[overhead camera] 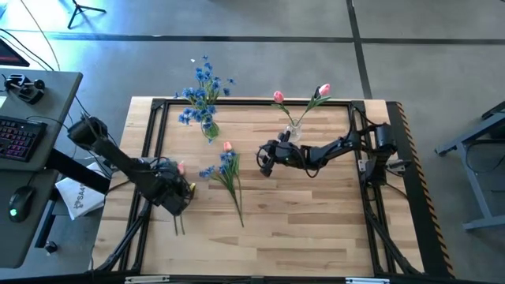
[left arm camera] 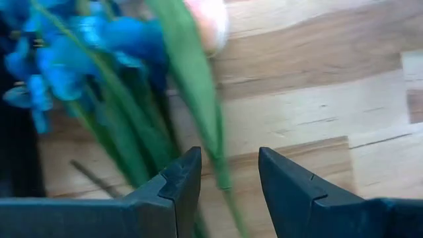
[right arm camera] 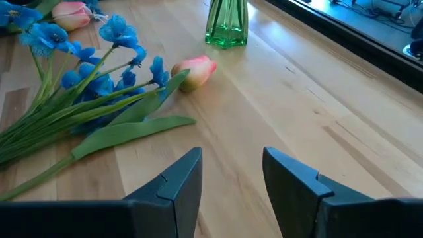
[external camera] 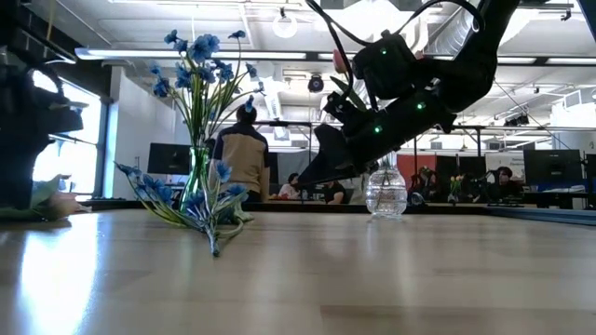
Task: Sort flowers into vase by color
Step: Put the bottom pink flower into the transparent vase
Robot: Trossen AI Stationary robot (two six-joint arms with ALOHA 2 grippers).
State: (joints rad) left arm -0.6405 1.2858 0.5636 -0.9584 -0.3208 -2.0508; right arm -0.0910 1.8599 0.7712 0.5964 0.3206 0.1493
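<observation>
The left gripper [left arm camera: 228,182] has its jaws apart with a green stem [left arm camera: 198,99] passing between them, not clamped. The right gripper [right arm camera: 231,178] also has jaws apart, empty above the surface [right arm camera: 277,112]; just ahead lie the flowers [right arm camera: 92,92], and farther the green vase [right arm camera: 227,23].

Grey floor [overhead camera: 260,47], side desk [overhead camera: 31,134] with keyboard [overhead camera: 17,136].

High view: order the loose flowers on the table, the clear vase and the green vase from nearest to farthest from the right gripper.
From the right gripper:
1. Clear vase, close behind it at the table's back edge, holding pink tulips.
2. Loose flowers, to its side at mid-table.
3. Green vase, back edge farther along, holding blue flowers.
</observation>
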